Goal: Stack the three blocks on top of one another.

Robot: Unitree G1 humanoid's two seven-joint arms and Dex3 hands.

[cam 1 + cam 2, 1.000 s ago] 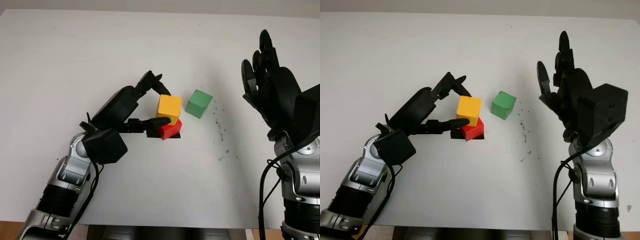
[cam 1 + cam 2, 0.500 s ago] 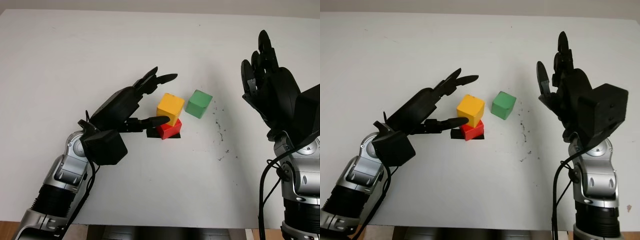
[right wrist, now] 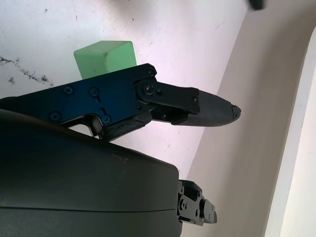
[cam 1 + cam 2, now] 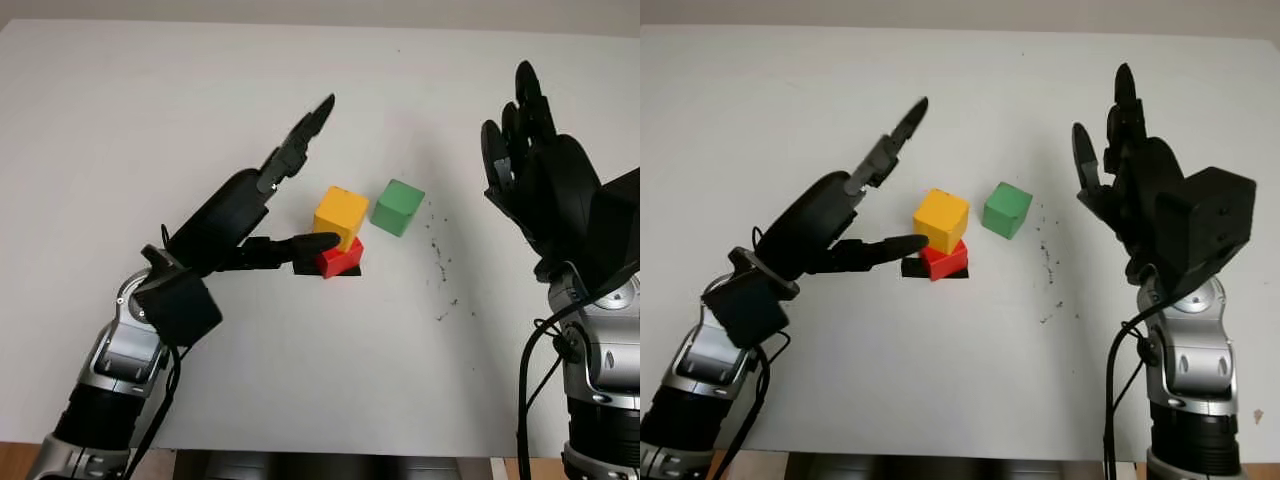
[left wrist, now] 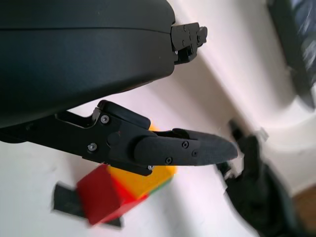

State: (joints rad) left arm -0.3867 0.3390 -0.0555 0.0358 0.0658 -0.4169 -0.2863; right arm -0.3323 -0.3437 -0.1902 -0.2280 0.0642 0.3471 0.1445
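Yellow block [image 4: 339, 215] now sits freed atop the red block [image 4: 340, 260]; left hand [image 4: 262, 213] has opened. Green block [image 4: 398, 207] remains; right hand [image 4: 540, 180] open, raised right.

Near the middle of the counter [image 4: 120, 110] you have a two-block stack [image 4: 338, 232]: the upper block [image 4: 339, 215] sits on the lower block [image 4: 338, 259], turned a little askew, and the lower one rests on a flat patch [image 4: 348, 271]. The third block [image 4: 398, 206] stands alone just to the right of the stack and slightly behind it, apart from it. Your left hand [image 4: 262, 205] is left of the stack, open, one of its fingers [image 4: 305, 243] reaching to the stack's left side. Your right hand [image 4: 540, 170] is raised, open, well to the right.
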